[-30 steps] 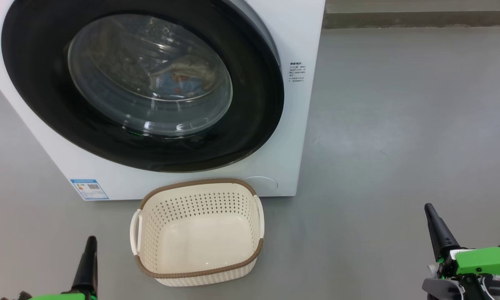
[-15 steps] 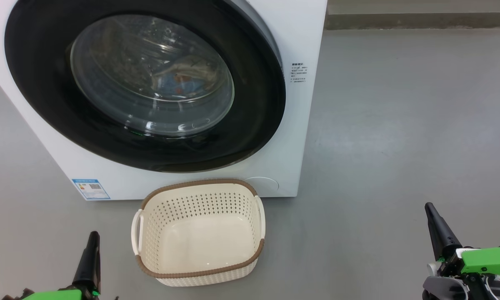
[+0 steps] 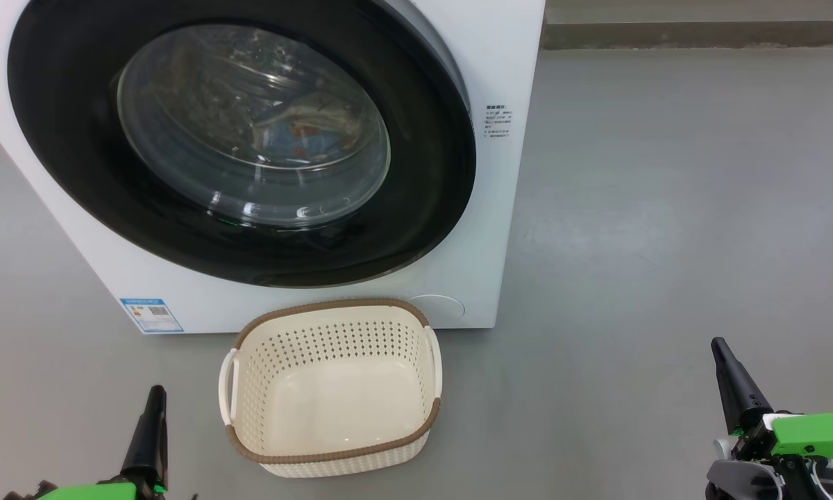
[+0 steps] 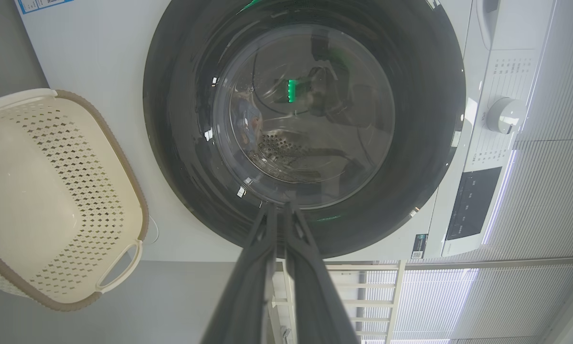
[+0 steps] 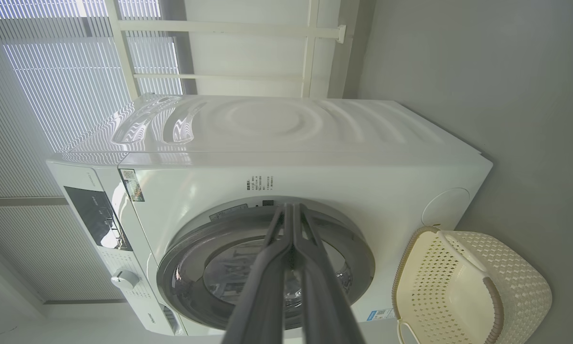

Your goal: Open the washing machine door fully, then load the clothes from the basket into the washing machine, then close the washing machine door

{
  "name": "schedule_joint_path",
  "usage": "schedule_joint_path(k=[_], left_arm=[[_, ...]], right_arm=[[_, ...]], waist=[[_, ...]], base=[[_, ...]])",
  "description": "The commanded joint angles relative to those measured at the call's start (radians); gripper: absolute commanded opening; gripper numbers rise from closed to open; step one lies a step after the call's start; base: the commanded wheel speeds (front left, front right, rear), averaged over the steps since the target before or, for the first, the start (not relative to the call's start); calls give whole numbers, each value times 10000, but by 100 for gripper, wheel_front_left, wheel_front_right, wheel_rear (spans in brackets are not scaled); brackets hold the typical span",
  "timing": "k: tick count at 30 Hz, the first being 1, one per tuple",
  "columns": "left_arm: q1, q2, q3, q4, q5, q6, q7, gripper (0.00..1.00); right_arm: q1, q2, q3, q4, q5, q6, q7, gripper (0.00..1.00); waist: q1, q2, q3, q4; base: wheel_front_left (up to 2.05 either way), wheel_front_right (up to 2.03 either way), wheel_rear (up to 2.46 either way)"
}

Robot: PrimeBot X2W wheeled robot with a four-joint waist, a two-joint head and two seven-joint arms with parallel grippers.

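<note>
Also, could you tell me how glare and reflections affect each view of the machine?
Head view: white glints streak the washing machine door, yet the clothes show through; left wrist view: green reflections on dim glass; right wrist view: rippled reflections atop the washing machine.

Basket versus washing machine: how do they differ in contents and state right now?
The basket is empty, bare cream bottom showing; the washing machine holds the clothes, visible through its door. The basket is open-topped; the washing machine is closed by that door. The basket is small, cream and perforated; the washing machine is big, white and smooth. Both stand on the grey floor, basket just before the machine.
</note>
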Motion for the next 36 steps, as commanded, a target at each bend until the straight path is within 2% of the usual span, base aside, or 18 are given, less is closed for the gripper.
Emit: schedule_joint_path(k=[1,36], left_arm=[[-430,87,263,-166,-82,6,65,0],[-430,87,261,-166,-83,6,64,0]], right_arm=[[-513,-50,204,-282,9,19,75,0],[-518,-16,156,-280,-31,19,113,0]], waist=[[0,0,0,0],[0,0,0,0]], base=[[0,0,0],[0,0,0]])
